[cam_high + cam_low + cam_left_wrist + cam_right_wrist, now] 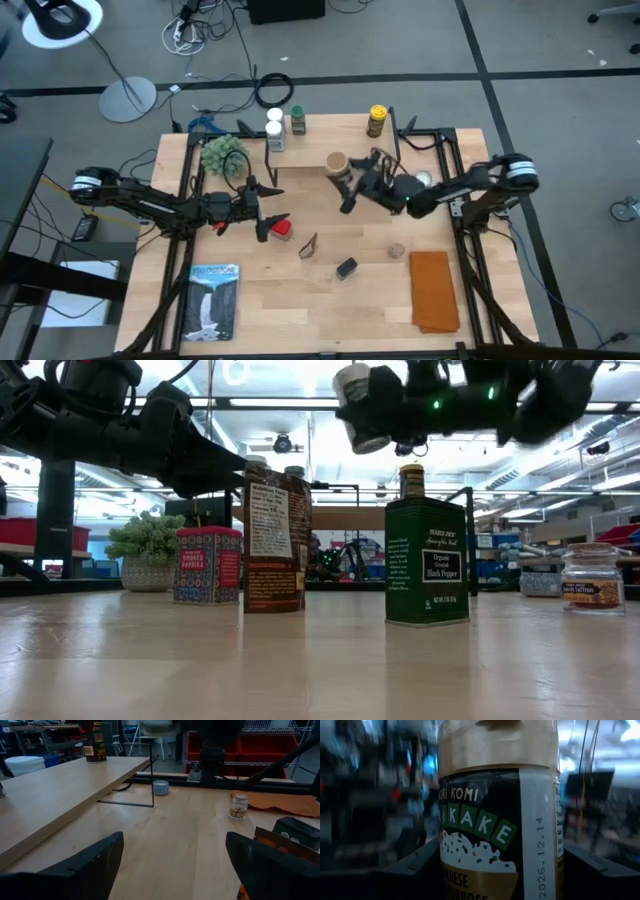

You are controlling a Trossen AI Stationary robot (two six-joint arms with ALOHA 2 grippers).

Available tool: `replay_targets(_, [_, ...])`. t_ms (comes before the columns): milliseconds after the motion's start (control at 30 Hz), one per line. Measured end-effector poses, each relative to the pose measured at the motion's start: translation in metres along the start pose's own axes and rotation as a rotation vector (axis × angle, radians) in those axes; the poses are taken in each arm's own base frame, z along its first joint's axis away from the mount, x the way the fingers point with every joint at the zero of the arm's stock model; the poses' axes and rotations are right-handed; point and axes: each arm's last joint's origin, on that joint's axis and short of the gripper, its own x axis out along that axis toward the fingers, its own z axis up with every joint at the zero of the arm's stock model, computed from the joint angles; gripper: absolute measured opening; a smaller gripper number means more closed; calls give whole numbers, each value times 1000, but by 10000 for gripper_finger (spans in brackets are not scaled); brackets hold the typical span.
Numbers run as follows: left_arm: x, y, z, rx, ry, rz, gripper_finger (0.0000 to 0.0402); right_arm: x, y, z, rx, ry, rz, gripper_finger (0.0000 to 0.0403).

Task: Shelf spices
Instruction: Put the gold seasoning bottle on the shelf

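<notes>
My right gripper (352, 178) is shut on a jar (337, 164) with a tan cap and a dark furikake label (485, 830). It holds the jar high over the table, by the shelf (330, 135). Four capped spice jars (274, 130) (297, 122) (377, 120) stand on the shelf board. My left gripper (170, 865) stands open and level at the left, beside a red tin (282, 228), with nothing between its fingers. A brown packet (274, 540), a dark green tin (426, 560) and a small jar (592, 577) stand upright on the tabletop. My right gripper pinches the jar's labelled body (445, 870) between its two fingers (415, 870), one on each side. The tan cap (495, 745) sticks out past the fingertips. The fingers come from the table's right side. The jar is lifted clear of the table, tilted in the low view.
A fuzzy green plant (222, 155) stands at the shelf's left end. A flat silver tin (424, 178) lies by the right arm, an orange cloth (433, 290) at the near right, and a blue booklet (213, 298) at the near left. Black frame rails (455, 150) border the table.
</notes>
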Motion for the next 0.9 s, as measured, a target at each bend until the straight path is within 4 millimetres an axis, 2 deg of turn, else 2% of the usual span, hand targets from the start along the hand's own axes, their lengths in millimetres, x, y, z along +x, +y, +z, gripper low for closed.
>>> replay_targets(67, [0, 0, 0, 3, -1, 0, 357, 4, -14, -14, 38, -71, 29, 271])
replay_targets(167, [0, 0, 0, 3, -5, 0, 357, 16, -29, -39, 75, -32, 61, 271])
replay_targets(233, [0, 0, 0, 4, -2, 0, 357, 24, -35, -48, 93, -15, 41, 271])
replay_targets(467, [0, 0, 0, 5, -1, 0, 357, 43, -47, -48, 66, -47, -14, 271])
replay_targets(900, [0, 0, 0, 10, 0, 0, 357, 46, -64, -62, 80, 67, -86, 271])
